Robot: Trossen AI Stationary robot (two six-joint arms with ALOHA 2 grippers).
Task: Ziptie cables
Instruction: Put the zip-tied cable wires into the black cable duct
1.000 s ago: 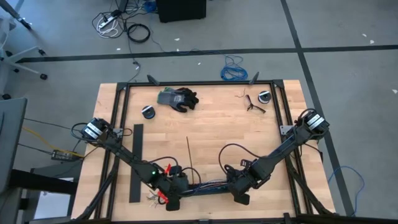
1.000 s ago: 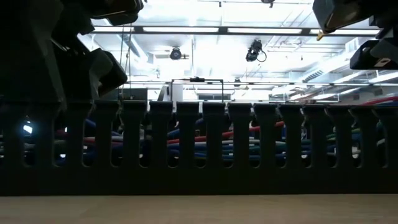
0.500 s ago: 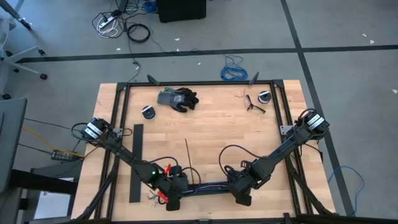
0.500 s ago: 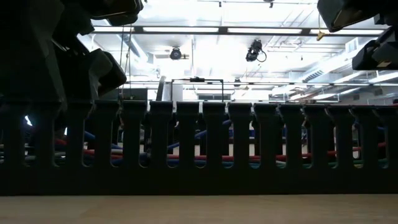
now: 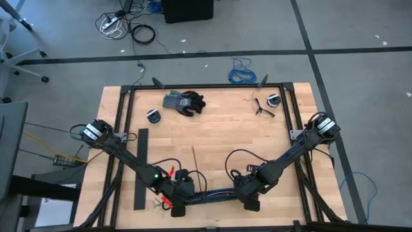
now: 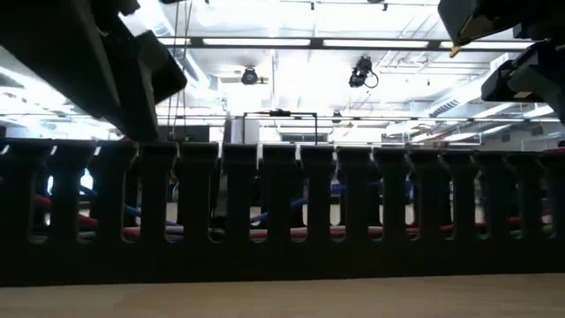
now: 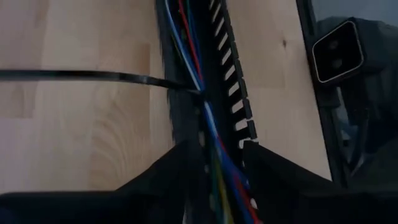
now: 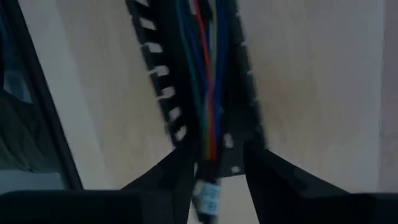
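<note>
Straddling the cables (image 7: 205,118) in the channel (image 5: 209,193) at the table's (image 5: 219,129) near edge, left gripper (image 7: 217,163) is part open; right gripper (image 8: 214,163) spread, so loose wires could spring out.

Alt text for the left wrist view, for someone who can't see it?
Coloured cables run along a black slotted channel on a wooden table, passing between the left gripper's two dark fingers. A thin black ziptie lies across the wood and meets the cables.
</note>
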